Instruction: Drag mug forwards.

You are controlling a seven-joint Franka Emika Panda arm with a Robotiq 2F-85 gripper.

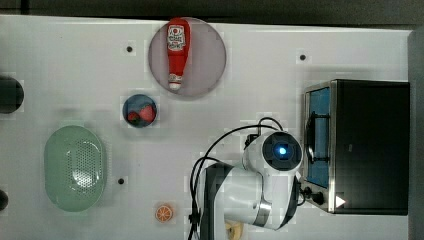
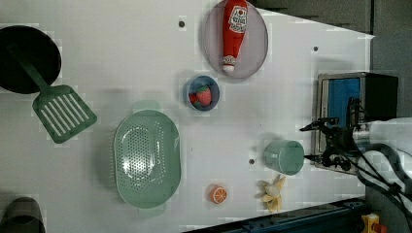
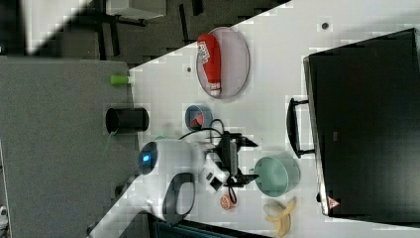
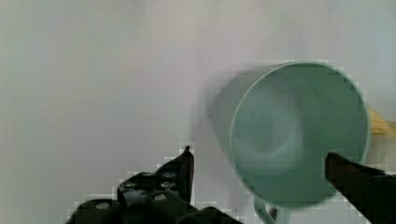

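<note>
Gripper (image 4: 258,163) is seen spread wide in the wrist view, one finger over the mug's opening and the other outside it to the left, nothing clamped. No contact with the rim can be confirmed; the gripper appears to be above the mug.

In the left view the mug (image 2: 284,157) is seen upright on the white table (image 2: 121,58), pale green, open end up. It is placed just beside the black oven (image 2: 357,97) at the left view's right, with the gripper (image 2: 316,141) over the gap between the two. A banana (image 2: 272,194) is located near the mug, toward the left view's bottom edge, and an orange slice (image 2: 218,193) lies further toward the left view's left.

In the right view the mug (image 3: 276,175) is seen just beside the oven's handle (image 3: 293,128), with the gripper (image 3: 247,159) spread next to it and the banana (image 3: 280,214) below.

Elsewhere in the left view: a green colander (image 2: 146,158) is well apart from the mug. A small blue bowl (image 2: 203,92) holding a strawberry sits between the colander and a plate (image 2: 257,46). A ketchup bottle (image 2: 233,31) is laid across that plate. A green spatula (image 2: 60,111) rests by a black pan (image 2: 26,56).

In the top view the mug is hidden under the arm (image 1: 250,192).
</note>
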